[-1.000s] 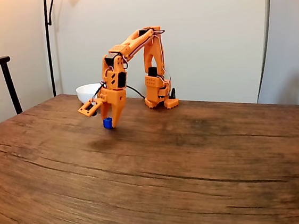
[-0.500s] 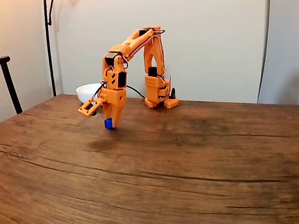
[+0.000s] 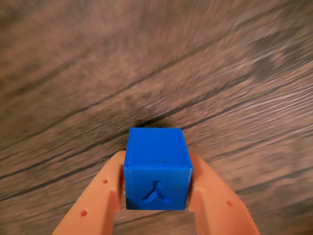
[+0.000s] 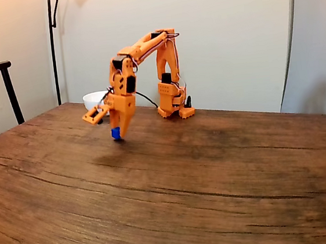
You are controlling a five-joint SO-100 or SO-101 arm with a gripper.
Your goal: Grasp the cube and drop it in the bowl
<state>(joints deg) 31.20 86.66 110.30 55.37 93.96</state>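
Wrist view: blue cube point(image 3: 157, 169) clamped between orange fingers point(image 3: 100, 196) of end effector point(image 3: 157, 196), wood grain of counter point(image 3: 220, 73) blurred below. Fixed view: end effector point(image 4: 116, 134) with cube point(image 4: 116, 133) now higher and further left than a second ago, nearer white bowl point(image 4: 94, 99); carry toward bowl likely underway. Bowl partly hidden behind arm; finger bases cut off at wrist view's bottom edge.

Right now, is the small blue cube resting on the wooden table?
No, the small blue cube hangs above the wooden table, clamped between the orange jaws.
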